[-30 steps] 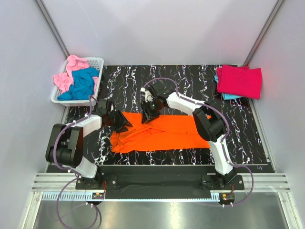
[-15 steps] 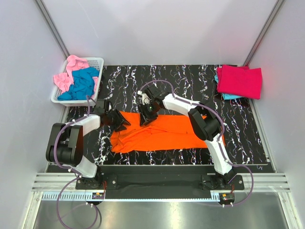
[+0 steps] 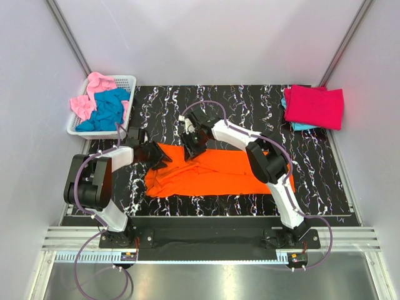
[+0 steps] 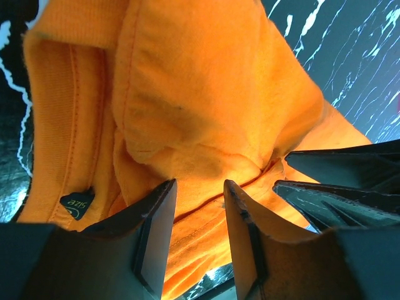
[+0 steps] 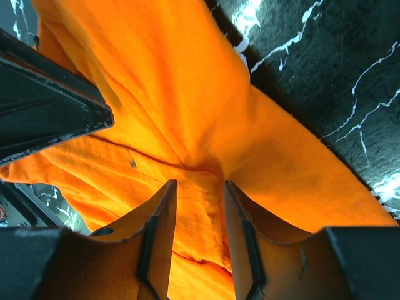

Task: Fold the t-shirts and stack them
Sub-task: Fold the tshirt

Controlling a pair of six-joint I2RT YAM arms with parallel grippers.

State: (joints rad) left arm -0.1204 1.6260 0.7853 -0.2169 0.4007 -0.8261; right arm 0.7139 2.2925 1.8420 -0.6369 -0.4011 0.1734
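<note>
- Carrying everything here, the black marbled worktop (image 3: 250, 100) has the orange t-shirt (image 3: 219, 175) lying across its near middle. The shirt is mostly flat, a long band running left to right, and is rumpled at its left end.
- Well apart from the orange t-shirt, behind it and to its right, a folded crimson-pink t-shirt (image 3: 315, 106) lies on a teal blue t-shirt (image 3: 300, 127). Only a near edge of the teal one shows.
- Behind the orange t-shirt and to its left stands a white lattice basket (image 3: 128, 81) at the worktop's corner.
- A second teal shirt (image 3: 109, 109) is heaped in that basket, and a light pink t-shirt (image 3: 94, 84) is draped over the basket's far left rim.
- The left hand (image 3: 164, 160) sits at the far left corner of the orange t-shirt, its fingers part open over a bunched fold of the cloth beside the collar seam.
- The right hand (image 3: 192, 152) sits on the orange t-shirt's far edge, just to the right of the left hand. Its fingers are still apart over a pucker of the cloth, and creases run out from it.
- A small dark size label (image 4: 76, 203) shows inside the orange t-shirt's collar, close to the left hand.
</note>
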